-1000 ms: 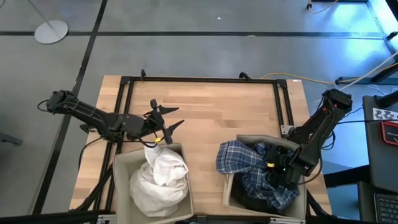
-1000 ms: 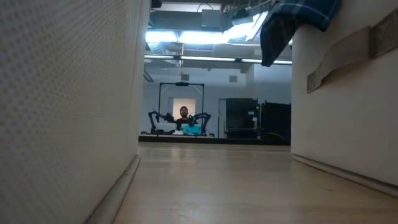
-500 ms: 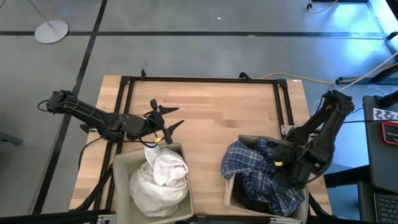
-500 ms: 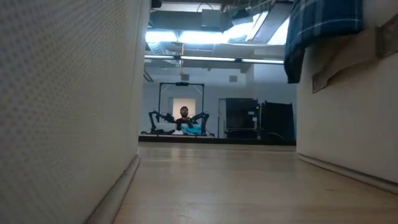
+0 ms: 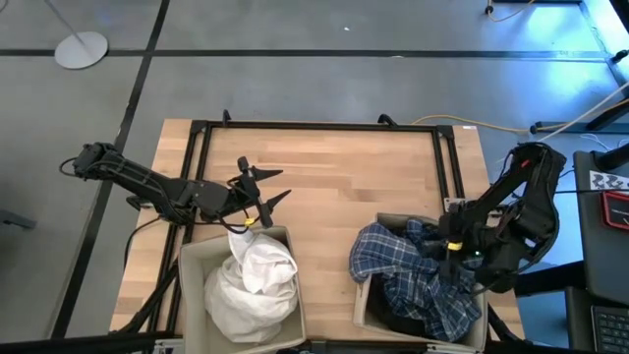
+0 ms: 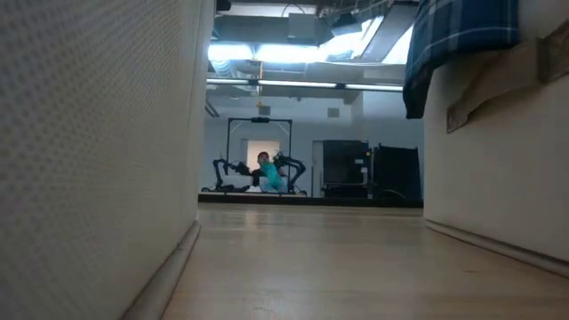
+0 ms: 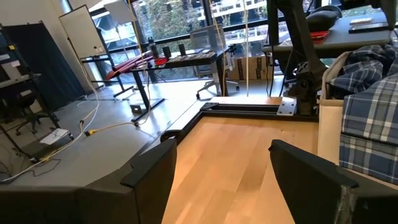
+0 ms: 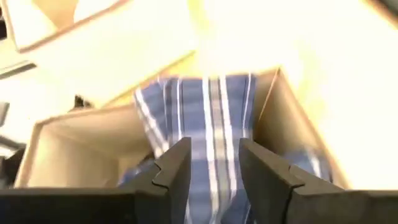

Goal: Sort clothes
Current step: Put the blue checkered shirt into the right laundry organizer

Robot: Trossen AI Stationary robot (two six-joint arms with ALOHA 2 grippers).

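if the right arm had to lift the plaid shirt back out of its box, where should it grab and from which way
Probably the bunched folds of the plaid shirt heaped near the middle of the right box, coming straight down from above. The box walls block a sideways approach, and the raised folds give the fingers something to pinch. The right gripper already hangs open over it. The flat part draped over the wall would offer less to grip.

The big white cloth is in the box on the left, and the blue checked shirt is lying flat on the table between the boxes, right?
Not quite. The white cloth is in the left box, but the blue checked shirt is not on the table. The high view shows it piled in the right box, draping over its edge, with the right tool above it.
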